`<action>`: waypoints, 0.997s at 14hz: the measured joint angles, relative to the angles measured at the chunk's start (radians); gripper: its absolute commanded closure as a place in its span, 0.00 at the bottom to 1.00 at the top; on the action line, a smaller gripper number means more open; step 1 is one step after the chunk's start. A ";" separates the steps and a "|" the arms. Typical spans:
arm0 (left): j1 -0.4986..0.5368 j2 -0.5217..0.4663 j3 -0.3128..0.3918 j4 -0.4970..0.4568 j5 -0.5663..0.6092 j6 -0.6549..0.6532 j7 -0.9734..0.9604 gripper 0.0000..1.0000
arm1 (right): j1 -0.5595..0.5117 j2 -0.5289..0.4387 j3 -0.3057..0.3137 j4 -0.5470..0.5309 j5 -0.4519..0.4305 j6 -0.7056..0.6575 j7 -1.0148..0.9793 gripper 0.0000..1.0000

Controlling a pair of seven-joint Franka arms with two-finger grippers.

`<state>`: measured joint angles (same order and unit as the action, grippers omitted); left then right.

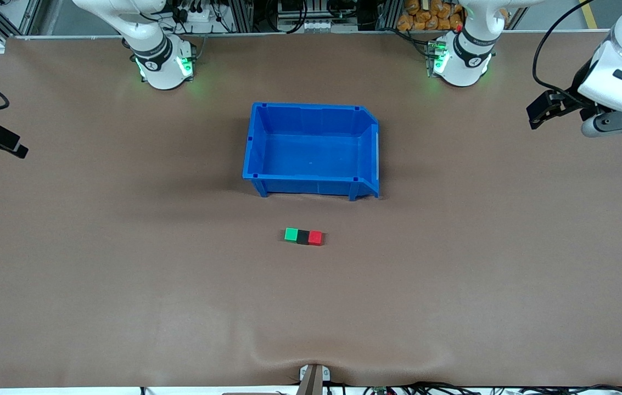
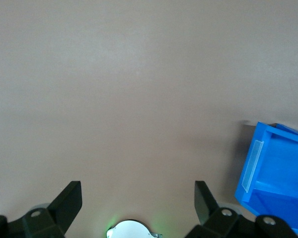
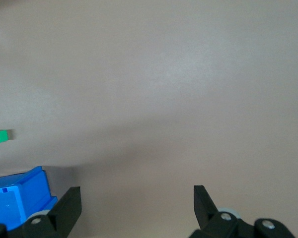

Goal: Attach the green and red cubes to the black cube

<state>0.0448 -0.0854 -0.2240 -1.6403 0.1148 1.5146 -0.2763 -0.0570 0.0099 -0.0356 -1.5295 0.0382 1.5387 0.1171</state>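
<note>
Touching in one row, green cube [image 1: 291, 235], black cube [image 1: 303, 236], red cube [image 1: 315, 237]

front view: high, facing the robots' bases — takes in the whole table [image 1: 124, 302] from far off.
left wrist view: looks down on bare table and a corner of the blue bin [image 2: 275, 168].
right wrist view: looks down likewise — shares the bin with the others.

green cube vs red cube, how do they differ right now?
The green cube is bright green, the red cube bright red. Green sits against the black cube at the end toward the right arm; red sits against it toward the left arm. Both look equal in size and rest flat on the table.
</note>
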 measured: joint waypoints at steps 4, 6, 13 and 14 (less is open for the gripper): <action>0.002 0.059 0.006 0.057 0.000 -0.001 0.004 0.00 | 0.000 0.001 0.000 0.000 0.000 0.000 0.000 0.00; 0.005 0.071 0.009 0.076 0.000 -0.001 0.033 0.00 | 0.000 0.001 0.001 0.000 0.000 0.000 0.000 0.00; 0.005 0.080 0.008 0.089 -0.002 -0.008 0.049 0.00 | 0.000 0.001 0.001 0.000 0.000 0.000 0.000 0.00; 0.005 0.083 0.008 0.085 -0.009 -0.007 0.053 0.00 | 0.000 0.001 0.001 0.000 0.000 0.000 0.000 0.00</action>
<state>0.0495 -0.0021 -0.2162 -1.5549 0.1055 1.5071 -0.2232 -0.0569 0.0105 -0.0350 -1.5294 0.0383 1.5387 0.1171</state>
